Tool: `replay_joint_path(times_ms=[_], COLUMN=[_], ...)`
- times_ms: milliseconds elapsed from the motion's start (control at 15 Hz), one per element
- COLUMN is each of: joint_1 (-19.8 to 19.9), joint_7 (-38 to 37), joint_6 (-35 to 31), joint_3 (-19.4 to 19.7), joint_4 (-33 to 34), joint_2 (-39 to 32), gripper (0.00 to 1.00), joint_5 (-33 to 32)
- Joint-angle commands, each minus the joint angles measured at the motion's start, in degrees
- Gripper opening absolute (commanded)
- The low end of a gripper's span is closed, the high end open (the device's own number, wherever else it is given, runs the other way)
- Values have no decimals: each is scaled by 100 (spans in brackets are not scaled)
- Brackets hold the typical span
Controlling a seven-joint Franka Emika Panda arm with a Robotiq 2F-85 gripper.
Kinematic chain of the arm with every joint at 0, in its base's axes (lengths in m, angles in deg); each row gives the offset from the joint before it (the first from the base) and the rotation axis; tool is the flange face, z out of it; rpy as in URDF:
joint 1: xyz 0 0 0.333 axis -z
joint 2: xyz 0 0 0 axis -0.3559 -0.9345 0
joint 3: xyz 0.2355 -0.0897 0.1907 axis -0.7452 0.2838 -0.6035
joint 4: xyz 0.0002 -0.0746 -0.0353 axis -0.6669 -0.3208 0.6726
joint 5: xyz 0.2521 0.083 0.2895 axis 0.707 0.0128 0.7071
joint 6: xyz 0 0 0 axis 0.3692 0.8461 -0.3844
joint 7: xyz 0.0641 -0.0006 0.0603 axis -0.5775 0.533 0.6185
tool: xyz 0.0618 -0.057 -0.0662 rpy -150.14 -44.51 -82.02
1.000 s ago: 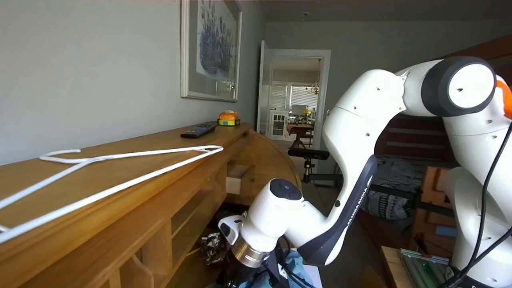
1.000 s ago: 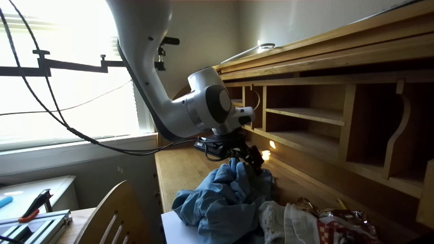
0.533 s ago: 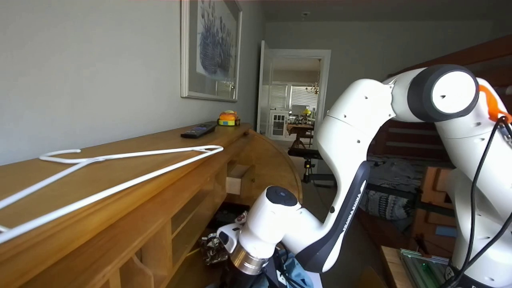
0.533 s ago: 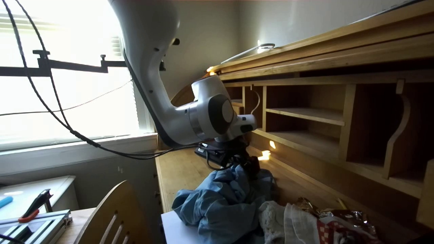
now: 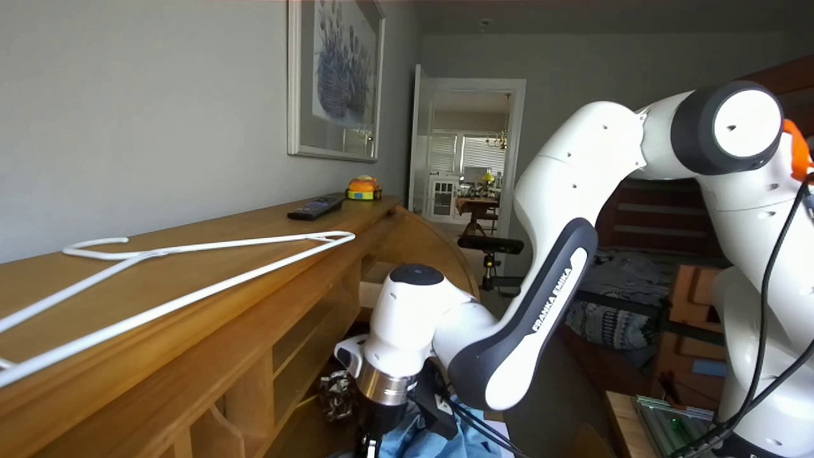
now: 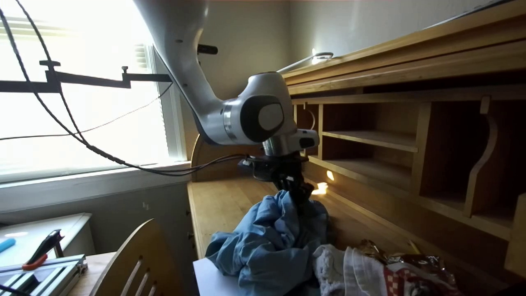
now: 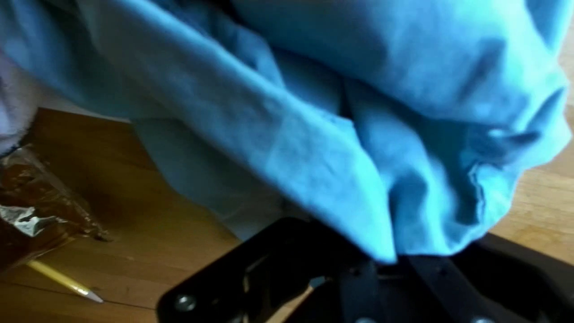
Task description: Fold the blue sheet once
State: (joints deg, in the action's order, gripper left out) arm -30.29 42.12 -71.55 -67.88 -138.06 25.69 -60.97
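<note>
1. The blue sheet [image 6: 267, 250] lies bunched on the wooden desk [image 6: 218, 195], partly over a flat white surface [image 6: 213, 277]; an exterior view shows most of it.
2. In the wrist view the claw [image 7: 390, 264] is closed, a fold of the blue sheet pinched between its fingertips; in an exterior view, the lower frame edge cuts it off.
3. Only the wrist view shows the sharpened end of a yellow pencil [image 7: 60, 277], beside a crumpled wrapper [image 7: 49, 215].
4. Only in an exterior view: a remote control [image 5: 316, 207], an orange-and-yellow object [image 5: 364, 186] and a framed picture [image 5: 343, 83].
5. Only in an exterior view: red-and-white checked fabric [image 6: 393, 283].
6. Both exterior views show the white hanger [image 5: 210, 296].
7. "FRANKA EMIKA" reads along the arm [image 5: 572, 165]; the remote control's markings are too small to read.
</note>
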Motion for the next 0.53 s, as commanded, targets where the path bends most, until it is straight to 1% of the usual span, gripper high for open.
replay_joint_path(times_ms=[0,133,200,267,333,467], joint_1=[-95,-154,-223,-332,-335,-379], joint_7=[635,653,536,254,205,-179], joint_6=[1046,1609,1926,2411,2692,3150], joint_3=[51,91,151,231,199,180], joint_4=[-50,-49,-32,-35,-44,-75], joint_2=[706,1012,1142,1325,1445,1697], gripper=[0,1,1,1,1,1], joint_5=[734,860,803,678,721,757])
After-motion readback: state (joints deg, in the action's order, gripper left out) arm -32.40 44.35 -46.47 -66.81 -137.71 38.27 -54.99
